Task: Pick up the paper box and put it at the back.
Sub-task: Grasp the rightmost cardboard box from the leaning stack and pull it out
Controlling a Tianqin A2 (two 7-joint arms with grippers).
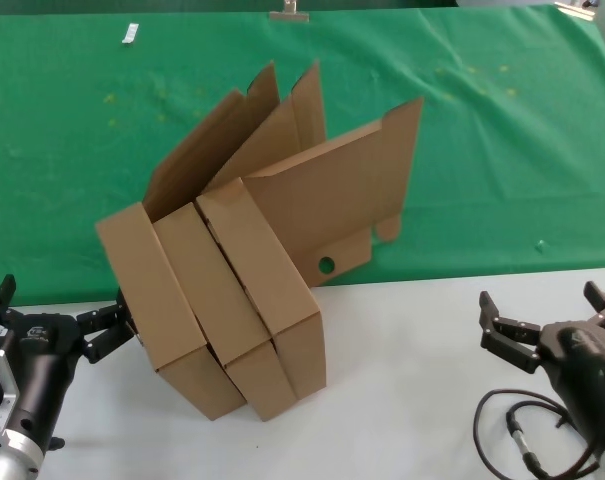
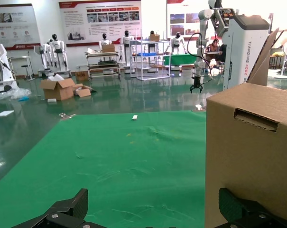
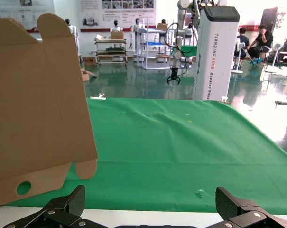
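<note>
Underneath everything, a white tabletop [image 1: 422, 330] is seen nearest the robot, and beyond it a wide green cloth [image 1: 502, 130] with faint yellowish specks is spread to the far edge. Through the wrist views a large hall is shown behind the cloth, with a glossy green floor, posters on the walls, shelving, open cartons on the floor and other robots standing about. Three brown cardboard boxes are stacked leaning against one another, straddling the line where white tabletop meets green cloth; their tall lid flaps are raised over the cloth. The outermost paper box [image 1: 147, 290], on the robot's left, is positioned just beside the left gripper [image 1: 52, 325], which is held low over the tabletop with its fingers spread apart, one finger [image 2: 243, 211] close against the box's end wall. The right gripper [image 1: 550, 322] is held low over the tabletop well to the right of the stack, its fingers also spread wide and nothing between them.
</note>
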